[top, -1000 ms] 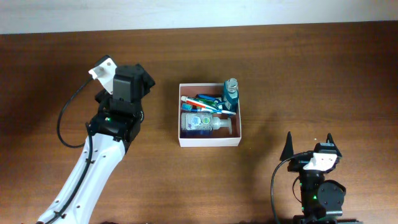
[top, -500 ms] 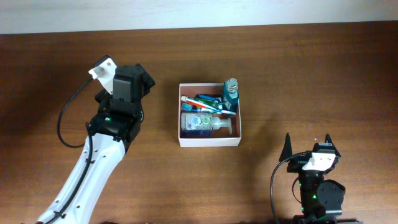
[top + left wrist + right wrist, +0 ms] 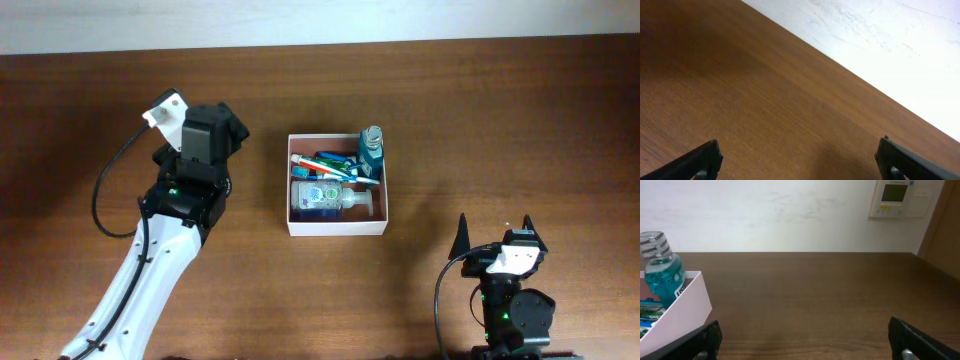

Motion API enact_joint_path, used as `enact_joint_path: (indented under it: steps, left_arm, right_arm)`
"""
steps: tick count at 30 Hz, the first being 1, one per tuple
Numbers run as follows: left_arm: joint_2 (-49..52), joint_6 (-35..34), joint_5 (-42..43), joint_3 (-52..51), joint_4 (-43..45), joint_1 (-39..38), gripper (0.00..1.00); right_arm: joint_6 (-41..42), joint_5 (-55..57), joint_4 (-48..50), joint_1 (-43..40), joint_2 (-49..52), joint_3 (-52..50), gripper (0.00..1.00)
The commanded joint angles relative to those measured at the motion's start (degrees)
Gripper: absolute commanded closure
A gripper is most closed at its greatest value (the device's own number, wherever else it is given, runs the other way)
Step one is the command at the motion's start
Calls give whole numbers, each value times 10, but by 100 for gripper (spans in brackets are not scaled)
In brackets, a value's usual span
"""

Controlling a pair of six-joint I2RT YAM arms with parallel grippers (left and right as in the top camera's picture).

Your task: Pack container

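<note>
The container [image 3: 337,227] is a square white-walled box at the table's middle. It holds a clear soap pump bottle [image 3: 325,197], a blue mouthwash bottle [image 3: 371,150], toothbrushes and tubes. Its white corner [image 3: 687,305] and the mouthwash bottle [image 3: 662,272] show at the left of the right wrist view. My left gripper [image 3: 228,122] is open and empty, left of the container, over bare wood [image 3: 799,159]. My right gripper [image 3: 496,229] is open and empty near the front edge, right of the container [image 3: 805,340].
The brown wooden table [image 3: 480,110] ends at a white wall [image 3: 790,215] behind. A wall thermostat [image 3: 900,197] hangs at the upper right of the right wrist view. A black cable [image 3: 110,190] loops beside the left arm.
</note>
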Motion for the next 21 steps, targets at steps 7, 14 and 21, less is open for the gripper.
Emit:
enact_joint_path:
  steps: [7, 14, 21]
  left_arm:
    - [-7, 11, -11, 5, -49, 1, 1]
    - [-19, 11, -9, -2, -123, 1, 1]
    - [-90, 11, -9, -106, -121, 1, 1]
  right_arm:
    - [-4, -3, -6, 3, -6, -3, 1]
    - [-4, -3, -6, 3, -6, -3, 1]
    - [-4, -3, -6, 3, -6, -3, 1]
